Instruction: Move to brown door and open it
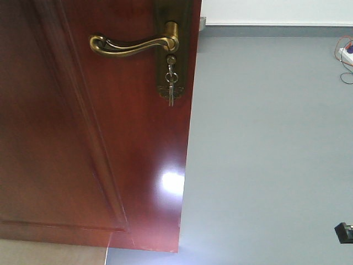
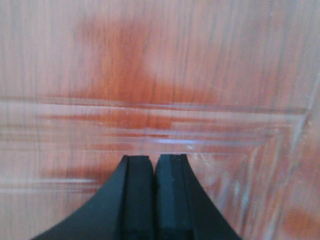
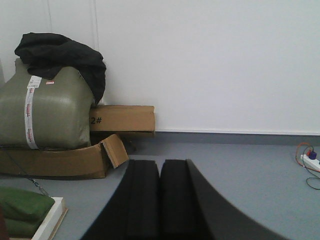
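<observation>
The brown door [image 1: 83, 138] fills the left half of the front view, glossy and reddish, with its free edge running down the middle. High on it sits a curved brass lever handle [image 1: 132, 44] on a bronze plate [image 1: 185, 33], and keys [image 1: 170, 85] hang from the lock. In the left wrist view my left gripper [image 2: 154, 159] is shut with nothing in it, its tips close to the door's panel moulding [image 2: 150, 107]. My right gripper [image 3: 160, 162] is also shut and empty, and it faces the room past the door.
Grey floor [image 1: 265, 154] stretches beyond the door's edge to a white wall [image 3: 210, 65]. At the left of the right wrist view stand cardboard boxes [image 3: 122, 119], an olive bag [image 3: 45, 110] under black cloth [image 3: 60, 52], and a green pad [image 3: 22, 205]. A power strip [image 1: 347, 53] lies far right.
</observation>
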{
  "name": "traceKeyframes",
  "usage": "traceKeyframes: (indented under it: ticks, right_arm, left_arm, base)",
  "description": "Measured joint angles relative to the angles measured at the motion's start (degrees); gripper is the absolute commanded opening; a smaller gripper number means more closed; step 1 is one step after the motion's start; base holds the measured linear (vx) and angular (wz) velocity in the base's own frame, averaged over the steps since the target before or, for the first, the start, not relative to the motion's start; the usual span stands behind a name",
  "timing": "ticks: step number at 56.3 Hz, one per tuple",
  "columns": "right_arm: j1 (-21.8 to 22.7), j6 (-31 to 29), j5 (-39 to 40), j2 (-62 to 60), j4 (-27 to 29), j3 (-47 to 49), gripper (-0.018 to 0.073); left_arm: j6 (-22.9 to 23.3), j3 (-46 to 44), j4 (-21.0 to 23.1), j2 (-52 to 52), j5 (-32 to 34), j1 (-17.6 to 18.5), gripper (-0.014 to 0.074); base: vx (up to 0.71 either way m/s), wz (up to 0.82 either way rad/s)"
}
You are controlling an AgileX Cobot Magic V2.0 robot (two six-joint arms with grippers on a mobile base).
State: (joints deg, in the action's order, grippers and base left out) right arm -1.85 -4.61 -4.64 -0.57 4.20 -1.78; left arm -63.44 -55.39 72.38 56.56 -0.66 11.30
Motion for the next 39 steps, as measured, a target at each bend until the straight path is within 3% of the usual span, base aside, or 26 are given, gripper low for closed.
traceKeyframes:
  ticks: [5,9,14,22,27,32,39]
  right_arm:
    - [0.0,0.0,0.0,0.0,0.0,0.0,0.0]
    - [0.0,0.0,0.0,0.0,0.0,0.0,0.0]
    - [0.0,0.0,0.0,0.0,0.0,0.0,0.0]
    - [0.0,0.0,0.0,0.0,0.0,0.0,0.0]
    - [0.0,0.0,0.0,0.0,0.0,0.0,0.0]
    - [0.0,0.0,0.0,0.0,0.0,0.0,0.0]
    - [0.0,0.0,0.0,0.0,0.0,0.0,0.0]
  left_arm:
    - [0.14,0.0,-0.76,0.14,0.31,0.0,-0.0003]
    - [2.68,0.0,-5.12,0.46,0.66,0.0,-0.0003]
    - [11.98,0.0,-17.55,0.71,0.3,0.0,-0.0003]
    - [38.36,0.0,-45.57,0.71,-0.19,0.0,-0.0003]
    - [50.82,0.0,-60.63,0.71,-0.65,0.0,-0.0003]
    - [59.03,0.0,-69.14,0.71,-0.91,0.0,-0.0003]
    - [62.3,0.0,-73.49,0.71,-1.11,0.0,-0.0003]
  base:
    - [0.0,0.0]
    - [0.0,0.0]
    - [0.0,0.0]
    - [0.0,0.0]
    - [0.0,0.0]
    - [0.0,0.0]
    - [0.0,0.0]
